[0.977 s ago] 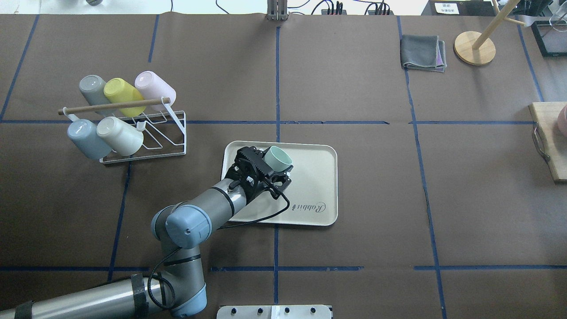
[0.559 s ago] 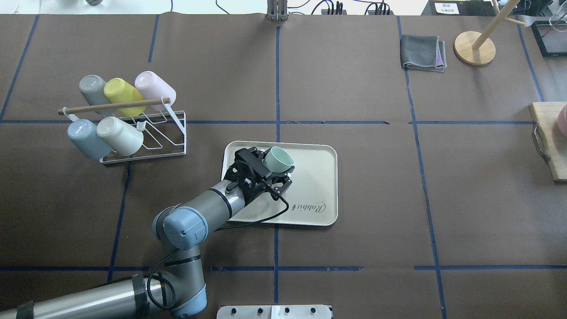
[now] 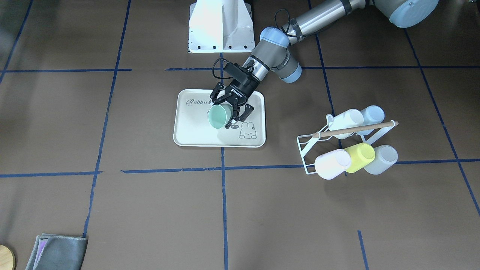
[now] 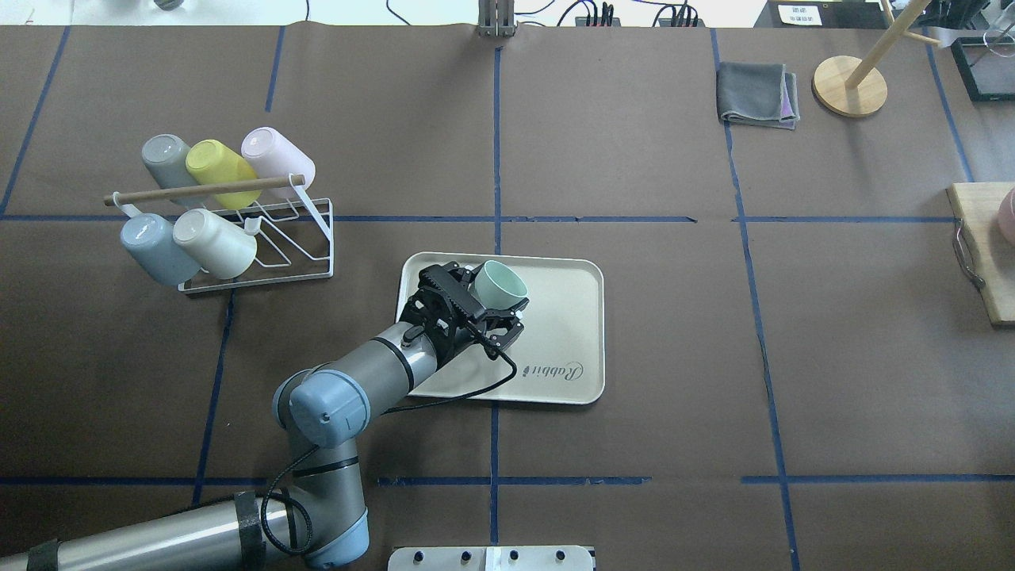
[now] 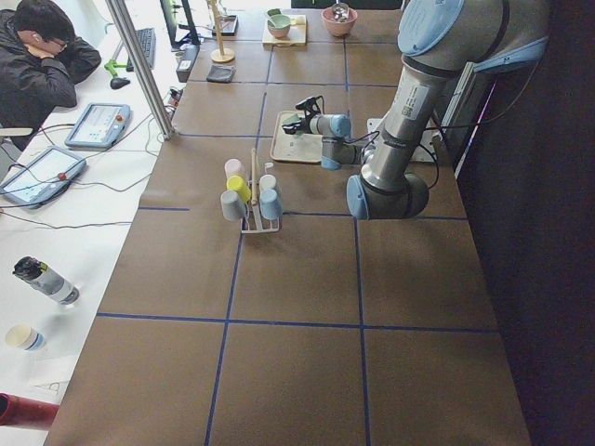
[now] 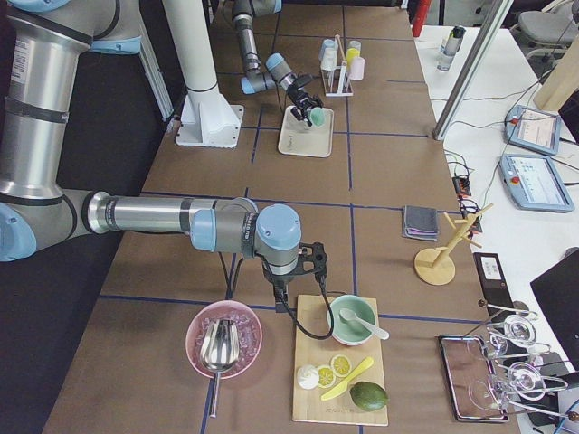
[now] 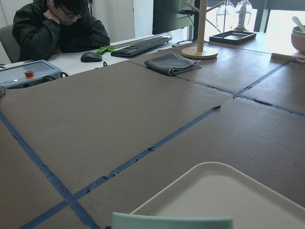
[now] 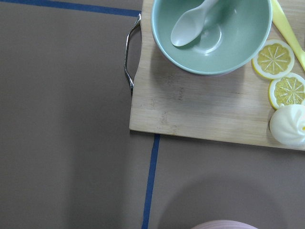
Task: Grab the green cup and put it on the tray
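Overhead exterior shot: green cup (image 4: 499,284) is clamped, tilted, in left gripper (image 4: 488,301), tray (image 4: 564,317) right beneath, seemingly for lowering.

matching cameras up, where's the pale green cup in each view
Front-facing: green cup centre, over the tray.
Overhead: green cup centre, over tray's far side.
Exterior left: green cup upper centre.
Exterior right: green cup top centre.
Left wrist: its rim at bottom edge.
Right wrist: not in it.
Shared landmark: the tray, cream with Rabbit script.
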